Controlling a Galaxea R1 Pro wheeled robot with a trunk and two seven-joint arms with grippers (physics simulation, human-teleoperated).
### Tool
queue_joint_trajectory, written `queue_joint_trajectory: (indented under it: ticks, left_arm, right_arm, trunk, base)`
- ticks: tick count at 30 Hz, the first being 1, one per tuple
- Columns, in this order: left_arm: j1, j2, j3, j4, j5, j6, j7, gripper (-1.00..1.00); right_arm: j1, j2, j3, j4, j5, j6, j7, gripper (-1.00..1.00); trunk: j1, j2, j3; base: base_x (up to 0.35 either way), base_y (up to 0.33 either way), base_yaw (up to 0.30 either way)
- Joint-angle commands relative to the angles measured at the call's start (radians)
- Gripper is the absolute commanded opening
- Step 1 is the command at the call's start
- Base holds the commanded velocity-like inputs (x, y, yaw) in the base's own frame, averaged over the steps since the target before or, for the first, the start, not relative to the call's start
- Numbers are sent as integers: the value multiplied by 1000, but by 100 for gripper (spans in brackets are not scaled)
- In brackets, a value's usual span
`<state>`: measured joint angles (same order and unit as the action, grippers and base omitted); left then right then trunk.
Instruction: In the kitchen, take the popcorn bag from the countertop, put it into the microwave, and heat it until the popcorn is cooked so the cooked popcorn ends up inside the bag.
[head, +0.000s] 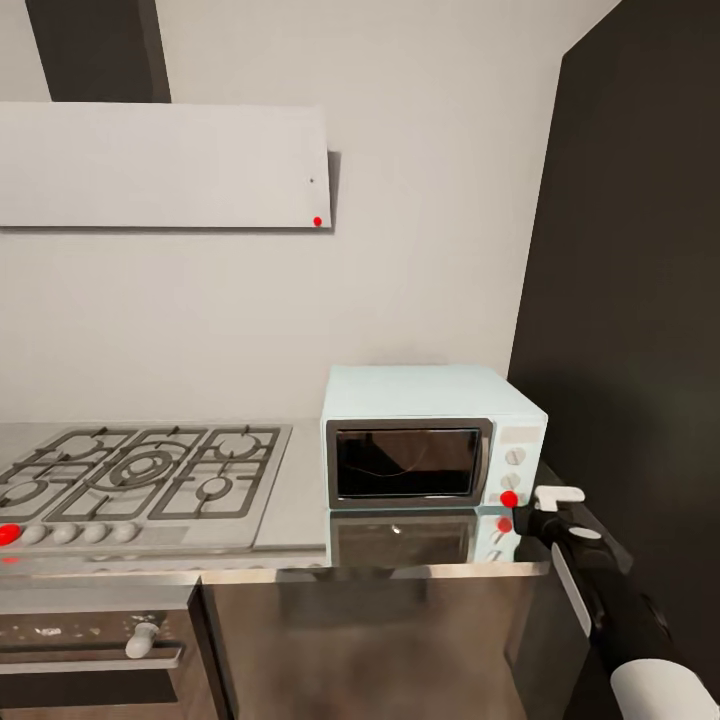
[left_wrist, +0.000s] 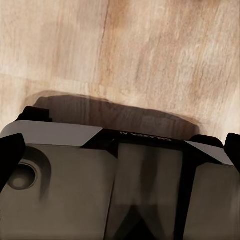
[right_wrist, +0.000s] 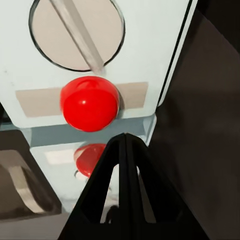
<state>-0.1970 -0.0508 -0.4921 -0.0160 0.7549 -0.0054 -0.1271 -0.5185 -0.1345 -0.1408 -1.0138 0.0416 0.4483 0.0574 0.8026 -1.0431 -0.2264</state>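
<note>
The pale mint-blue microwave (head: 430, 440) stands on the grey countertop (head: 300, 520) at the right end, against a dark wall, with its dark glass door closed. The popcorn bag and the popcorn are hidden from me. My right gripper (head: 524, 512) is shut with nothing in it, its tip just short of the red button (head: 509, 498) low on the microwave's side panel. In the right wrist view the joined fingertips (right_wrist: 125, 139) sit right below that red button (right_wrist: 89, 102), under a round knob (right_wrist: 76, 31). My left gripper (left_wrist: 120, 150) hangs open over the wooden floor (left_wrist: 150, 50), its black fingers at the picture's edges.
A gas hob (head: 140, 475) with a row of knobs takes the counter's left part, and an oven front (head: 90, 650) lies below it. A white hood (head: 160, 165) hangs on the wall above. A tall dark panel (head: 640, 300) stands close on the right of the microwave.
</note>
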Motion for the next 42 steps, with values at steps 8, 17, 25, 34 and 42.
queue_joint_trajectory:
  ticks: [8, 17, 25, 34, 42]
  left_arm:
    - [-1, -1, -8, 1, 11, 0, -3, 100]
    - [-1, -1, -8, 1, 9, 1, -4, 100]
    - [-1, 0, -8, 1, 11, 1, -4, 100]
    - [-1, 0, -7, 1, 11, 0, -3, 100]
    - [-1, -2, -7, 1, 10, -1, -3, 100]
  right_arm:
    - [-1, 1, 1, 21, 2, -30, 20, -100]
    - [-1, 15, 3, 21, 2, -47, 31, -100]
    - [-1, 16, 3, 22, 1, -49, 26, -100]
    - [0, 15, 1, 27, 3, -49, 25, -100]
    - [-1, 13, 1, 26, 8, -47, 24, -100]
  trunk:
    - [0, -1, -1]
    - [0, -1, -1]
    - [0, -1, -1]
    - [0, -1, -1]
    - [0, -1, -1]
  base:
    - [0, 0, 0]
    - [4, 0, 0]
    - [208, 0, 0]
    - [38, 0, 0]
    - [-92, 0, 0]
